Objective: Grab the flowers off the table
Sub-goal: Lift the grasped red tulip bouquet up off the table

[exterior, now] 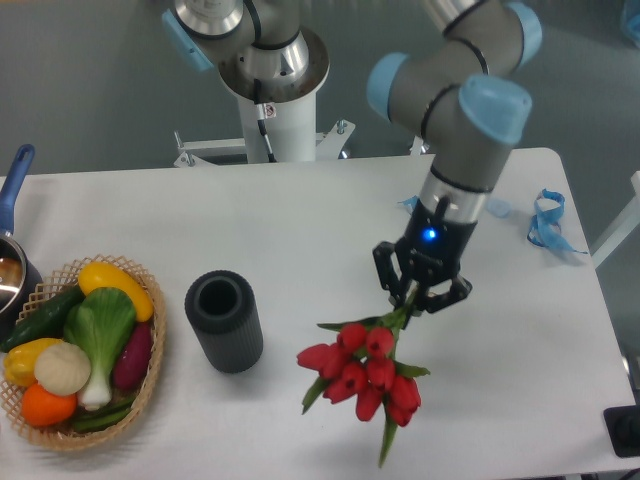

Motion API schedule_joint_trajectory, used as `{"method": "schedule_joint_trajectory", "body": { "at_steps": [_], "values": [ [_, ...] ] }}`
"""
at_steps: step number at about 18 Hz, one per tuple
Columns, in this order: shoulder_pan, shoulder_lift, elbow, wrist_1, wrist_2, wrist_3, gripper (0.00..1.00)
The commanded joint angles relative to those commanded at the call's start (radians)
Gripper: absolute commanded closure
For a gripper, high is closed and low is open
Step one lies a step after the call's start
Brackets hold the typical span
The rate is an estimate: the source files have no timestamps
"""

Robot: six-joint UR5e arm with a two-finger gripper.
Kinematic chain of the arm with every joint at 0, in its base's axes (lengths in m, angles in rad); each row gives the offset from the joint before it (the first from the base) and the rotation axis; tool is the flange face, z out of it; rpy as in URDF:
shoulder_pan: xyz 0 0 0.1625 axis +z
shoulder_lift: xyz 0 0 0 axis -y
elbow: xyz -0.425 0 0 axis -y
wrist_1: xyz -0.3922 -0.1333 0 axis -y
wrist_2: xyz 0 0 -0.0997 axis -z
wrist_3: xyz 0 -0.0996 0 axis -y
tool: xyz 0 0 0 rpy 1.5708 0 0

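The gripper (pixel 417 296) is clenched around the green stems of the flowers (pixel 366 377), whose red buds hang below it over the front right part of the white table (pixel 300 220). A dark cylindrical vase (pixel 224 321) stands to the left, beside a wicker basket (pixel 150 375) of vegetables, and blue ribbon scraps (pixel 545 222) lie near the right edge.

No text, brand, number or sign can be read anywhere. A small red-and-white sticker (pixel 268 111) sits on the white robot pedestal (pixel 277 125), but its marking is too small to make out.
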Motion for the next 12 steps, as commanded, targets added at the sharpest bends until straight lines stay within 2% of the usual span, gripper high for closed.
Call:
{"method": "schedule_joint_trajectory", "body": {
  "at_steps": [4,12],
  "values": [
    [0.035,0.015,0.008,0.000,-0.137,-0.008,0.90],
    [0.057,0.020,0.014,0.000,-0.183,-0.005,0.90]
  ]
}}
